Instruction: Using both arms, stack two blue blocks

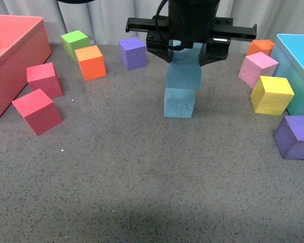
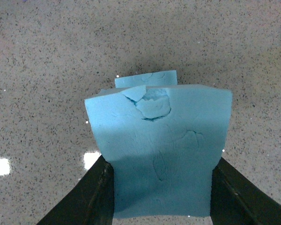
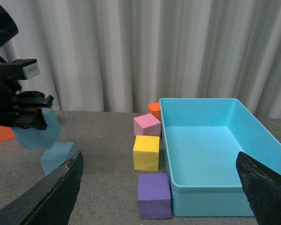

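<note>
From the front, my left jaws hang over the middle of the table, closed on the upper blue block. It sits directly above the lower blue block, which stands on the table with scratchy marks on its near face. Their edges meet in this view, but I cannot tell whether the upper one rests its weight there. To the left are a red bin, two red blocks, a green block, an orange block and a purple block.

My left wrist view shows what the front hides: both black fingers press the sides of the upper blue block, and a chunk is gouged out of its face. Only a sliver of the lower blue block shows beyond it.

My right wrist view shows the pair from the side. The upper blue block is tilted on a corner and sits off-centre from the lower blue block, which no other view reveals. My right jaws are spread wide and hold nothing, well apart from the stack. Near them is a turquoise bin with a pink block, a yellow block and a second purple block beside its wall.
</note>
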